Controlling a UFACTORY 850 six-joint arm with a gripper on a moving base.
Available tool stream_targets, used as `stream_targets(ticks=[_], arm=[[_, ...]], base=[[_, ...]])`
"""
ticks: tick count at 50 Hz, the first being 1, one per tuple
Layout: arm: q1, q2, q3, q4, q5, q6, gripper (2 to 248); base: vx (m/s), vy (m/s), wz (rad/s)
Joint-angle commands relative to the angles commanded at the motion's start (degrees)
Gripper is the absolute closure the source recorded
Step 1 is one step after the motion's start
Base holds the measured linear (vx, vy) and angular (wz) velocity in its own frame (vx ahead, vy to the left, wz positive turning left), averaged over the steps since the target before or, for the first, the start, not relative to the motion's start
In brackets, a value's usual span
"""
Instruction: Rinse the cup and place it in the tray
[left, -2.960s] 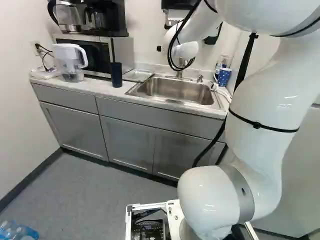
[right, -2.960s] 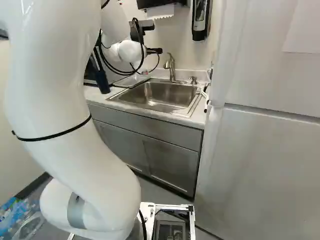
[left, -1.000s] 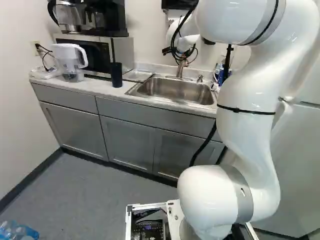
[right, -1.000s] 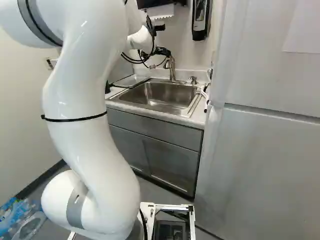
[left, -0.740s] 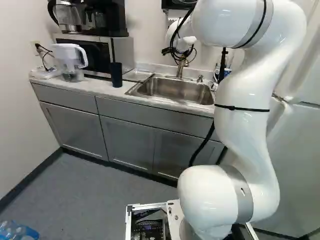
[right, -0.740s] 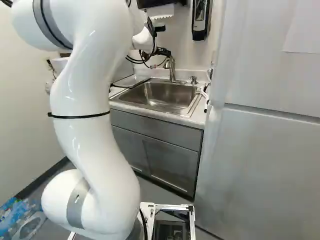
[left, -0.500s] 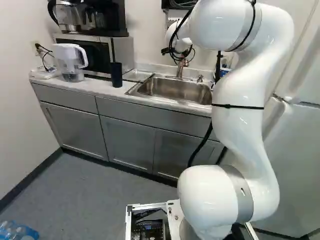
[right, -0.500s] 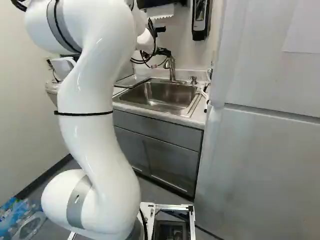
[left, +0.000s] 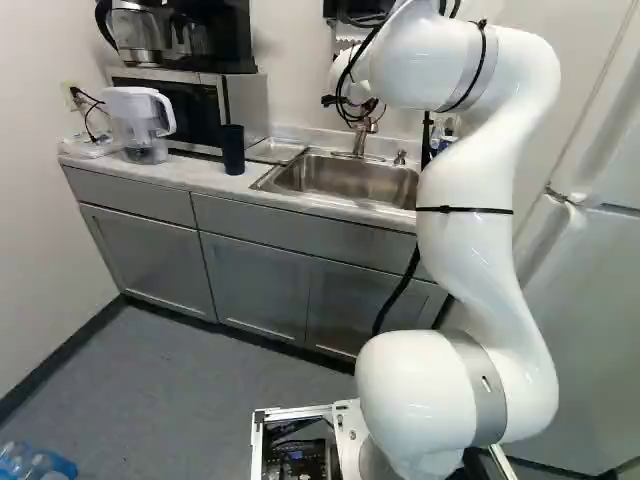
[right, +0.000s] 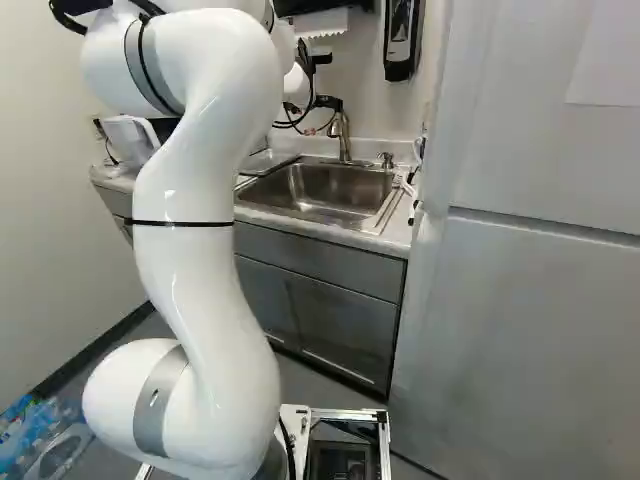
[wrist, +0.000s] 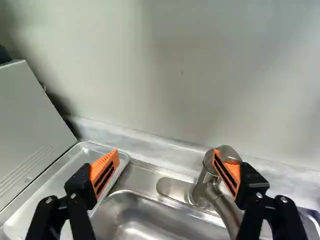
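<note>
the black two-fingered gripper with orange pads (wrist: 166, 151) is held above the back of the stainless-steel sink (left: 345, 178), its jaws spread wide and nothing gripped, while the tall dark cup (left: 232, 149), presumably the one to be rinsed, stands on the pale marbled counter (left: 195, 178), near the shallow metal tray (wrist: 55, 185). if the water is to be started, the curved brushed-metal faucet (wrist: 202, 192) is best nudged gently and squarely by one pad, though whether it is touched cannot be told. below the counter, grey cabinets (left: 255, 285) are set above a grey floor (left: 200, 390).
</note>
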Motion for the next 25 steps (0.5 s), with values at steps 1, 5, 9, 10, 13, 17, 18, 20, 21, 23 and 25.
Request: stream_targets(ticks=[1,5,9,10,13,17,18,20,21,23,25], arm=[[0.0,0.0,0.0,0.0,0.3,0.0,3],[0.0,0.0,0.0,0.0,1.3,0.0,3],[0.0,0.0,0.0,0.0,2.3,0.0,3],[0.0,0.0,0.0,0.0,2.6,0.0,3],[0.0,0.0,0.0,0.0,2.7,0.0,3],[0.0,0.0,0.0,0.0,2.7,0.0,3],[0.0,0.0,0.0,0.0,2.7,0.0,3],[0.0,0.0,0.1,0.0,2.7,0.0,3],[0.0,0.1,0.1,0.0,2.7,0.0,3],[0.0,0.3,0.4,0.0,2.7,0.0,3],[0.0,0.6,0.8,0.0,2.7,0.0,3]], base=[[0.0,0.0,0.0],[0.0,0.0,0.0],[0.0,0.0,0.0],[0.0,0.0,0.0],[0.0,0.0,0.0],[0.0,0.0,0.0],[0.0,0.0,0.0],[0.0,0.0,0.0],[0.0,0.0,0.0],[0.0,0.0,0.0],[0.0,0.0,0.0]])
